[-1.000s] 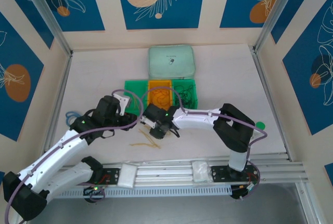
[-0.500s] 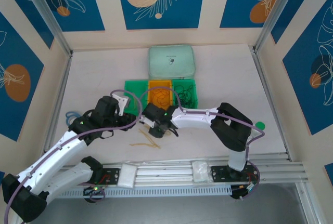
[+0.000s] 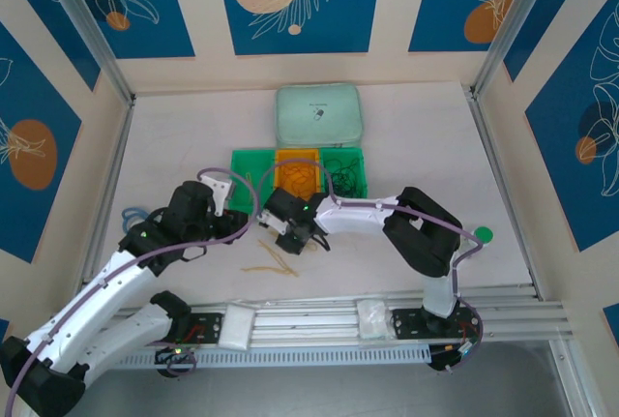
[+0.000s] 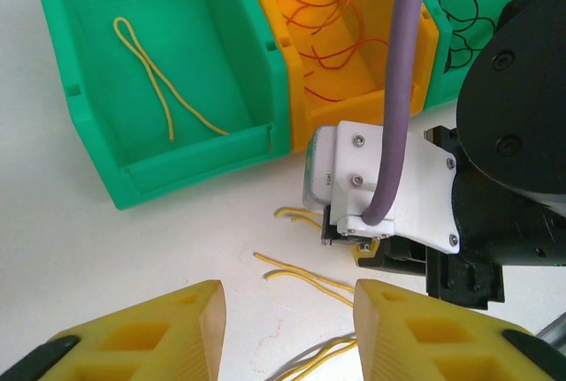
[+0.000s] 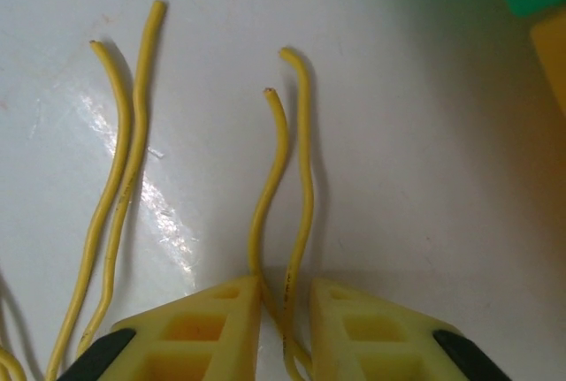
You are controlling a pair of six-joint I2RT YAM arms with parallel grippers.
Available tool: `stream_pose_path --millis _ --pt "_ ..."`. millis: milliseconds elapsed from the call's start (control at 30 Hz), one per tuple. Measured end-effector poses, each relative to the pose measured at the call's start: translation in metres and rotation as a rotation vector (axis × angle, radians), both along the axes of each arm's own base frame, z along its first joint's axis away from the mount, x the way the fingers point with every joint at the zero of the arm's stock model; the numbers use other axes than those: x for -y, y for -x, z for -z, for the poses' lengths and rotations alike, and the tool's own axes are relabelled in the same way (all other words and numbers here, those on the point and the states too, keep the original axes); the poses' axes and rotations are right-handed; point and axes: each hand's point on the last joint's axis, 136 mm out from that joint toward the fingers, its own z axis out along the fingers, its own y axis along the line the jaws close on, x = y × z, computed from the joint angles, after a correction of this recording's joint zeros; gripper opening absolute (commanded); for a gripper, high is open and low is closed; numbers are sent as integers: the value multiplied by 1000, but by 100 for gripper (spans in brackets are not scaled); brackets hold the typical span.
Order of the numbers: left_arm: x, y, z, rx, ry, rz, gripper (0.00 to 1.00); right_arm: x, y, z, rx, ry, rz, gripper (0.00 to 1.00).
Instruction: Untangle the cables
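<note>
Loose yellow cables (image 3: 271, 264) lie on the white table in front of the bins. My right gripper (image 3: 291, 243) is down on them. In the right wrist view its jaws (image 5: 285, 328) stand narrowly apart around one folded yellow cable (image 5: 303, 160); the left finger touches a strand, and a sliver of gap shows at the right finger. A second yellow pair (image 5: 119, 186) lies to its left. My left gripper (image 4: 290, 328) hovers open above other yellow strands (image 4: 305, 277), holding nothing. One yellow cable (image 4: 164, 89) lies in the green bin, orange-red cables (image 4: 323, 19) in the orange bin, black cables (image 4: 464, 1) in the other green bin.
Three bins stand in a row: green (image 3: 247, 170), orange (image 3: 280, 156), green (image 3: 360, 158). A pale green pouch (image 3: 319, 114) lies behind them. A small blue loop (image 3: 132, 212) sits at the left, a green disc (image 3: 482, 234) at the right. Metal frame rails border the table.
The right gripper's jaws have narrowed around the yellow cable and the arm crept slightly left. The left arm drew back a little to the left.
</note>
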Motion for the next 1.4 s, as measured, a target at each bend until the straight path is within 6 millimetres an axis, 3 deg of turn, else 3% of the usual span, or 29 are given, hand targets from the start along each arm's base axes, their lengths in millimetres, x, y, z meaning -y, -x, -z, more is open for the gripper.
stream_pose_path --millis 167,400,800,967,1133,1300,1400 --pt "-1 1 0 -1 -1 -1 43 0 0 -1 -8 -6 5 0" --pt "-1 1 -1 3 3 -3 43 1 2 -10 -63 -59 31 0" --pt "-5 -3 -3 19 -10 -26 43 -7 0 -98 -156 -392 124 0" --pt "-7 -7 -9 54 -3 -41 43 -14 -9 -122 -200 -510 190 0" --pt "-6 -10 -17 86 15 -45 43 -25 -23 -141 -228 -597 280 0" --pt "-7 -10 -18 94 11 -53 44 -49 -47 -169 -248 -722 362 0" --pt "-10 -10 -19 100 6 -62 44 -62 -64 -174 -257 -763 413 0"
